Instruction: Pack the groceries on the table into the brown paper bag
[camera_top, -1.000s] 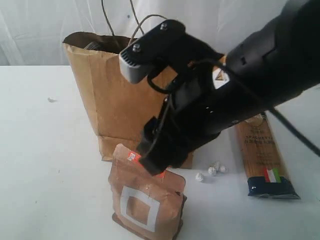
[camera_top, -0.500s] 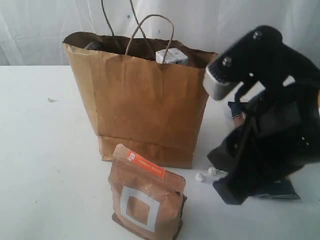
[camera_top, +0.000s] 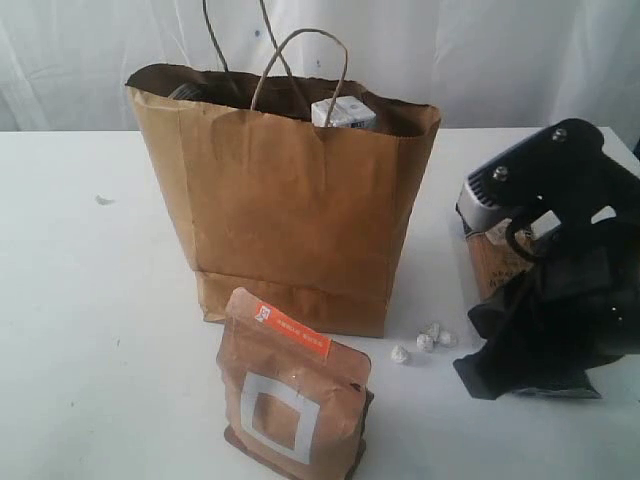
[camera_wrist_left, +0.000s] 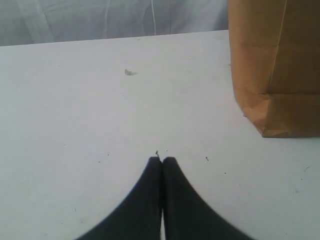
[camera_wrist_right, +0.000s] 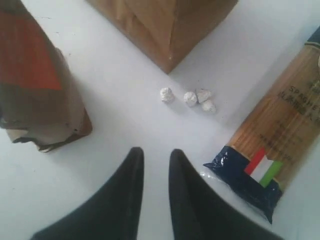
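Observation:
The tall brown paper bag (camera_top: 290, 200) stands mid-table, with a small blue-white carton (camera_top: 343, 112) showing at its mouth. In front of it stands the brown pouch (camera_top: 293, 390) with an orange strip. The long spaghetti packet (camera_wrist_right: 280, 135) lies right of the bag, mostly hidden behind my right arm in the exterior view. My right gripper (camera_wrist_right: 155, 152) hovers well above bare table beside the packet's dark end, its jaws a narrow gap apart with nothing between them. My left gripper (camera_wrist_left: 162, 160) is shut and empty over the table, left of the bag (camera_wrist_left: 277, 65).
Several small white crumbs (camera_top: 425, 343) lie on the white table (camera_top: 90, 300) by the bag's front right corner. A small speck (camera_top: 103, 200) lies far left. A white curtain hangs behind the table.
My right arm swung from in front of the bag to the right and down beside the spaghetti packet, its jaws narrowing. The carton in the bag's mouth came into view.

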